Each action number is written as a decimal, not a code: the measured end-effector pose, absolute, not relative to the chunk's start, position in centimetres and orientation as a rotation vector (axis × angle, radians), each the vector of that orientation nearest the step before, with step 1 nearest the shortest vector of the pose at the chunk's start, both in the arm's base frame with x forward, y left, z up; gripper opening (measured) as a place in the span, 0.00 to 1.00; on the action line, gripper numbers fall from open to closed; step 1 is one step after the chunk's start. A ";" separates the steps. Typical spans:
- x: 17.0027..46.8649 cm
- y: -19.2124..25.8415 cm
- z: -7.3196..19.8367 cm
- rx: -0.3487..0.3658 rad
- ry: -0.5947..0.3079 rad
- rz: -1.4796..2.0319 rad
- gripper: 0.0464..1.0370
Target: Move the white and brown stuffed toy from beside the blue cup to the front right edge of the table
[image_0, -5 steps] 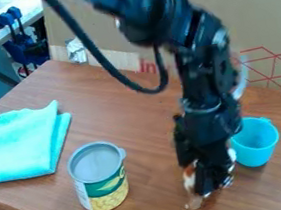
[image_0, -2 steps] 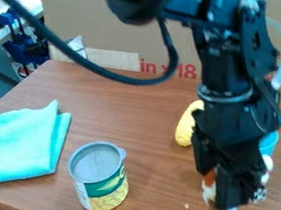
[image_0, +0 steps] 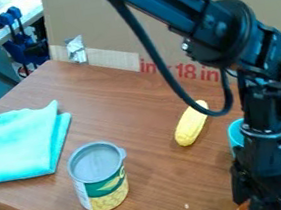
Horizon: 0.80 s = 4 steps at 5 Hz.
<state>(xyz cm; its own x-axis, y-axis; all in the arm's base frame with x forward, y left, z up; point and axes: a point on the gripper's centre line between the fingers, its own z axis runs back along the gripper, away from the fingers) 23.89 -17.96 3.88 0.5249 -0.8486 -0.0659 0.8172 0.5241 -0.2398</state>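
Bench (image_0: 130, 108) space right of the corn can (image_0: 101, 184) holds the end effector (image_0: 266, 205), closed around a white-and-orange object (image_0: 242, 209), where a firm yet gentle squeeze and clearance from the blue cup (image_0: 235, 134), also right of the can, would help avoid slips or knocks.

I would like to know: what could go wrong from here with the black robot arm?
The black robot arm might tip the round blue cup partly behind it. Its looping black cable might brush the yellow, elongated object. The orange-and-white object at the tool might slip; its hold is mostly hidden.
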 end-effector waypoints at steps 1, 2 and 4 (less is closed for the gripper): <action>23.3 -18.6 3.6 -0.171 0.197 -1.007 0.51; 21.9 -18.5 3.5 -0.143 0.225 -0.978 0.55; 21.4 -17.8 7.6 -0.108 0.043 -0.944 0.98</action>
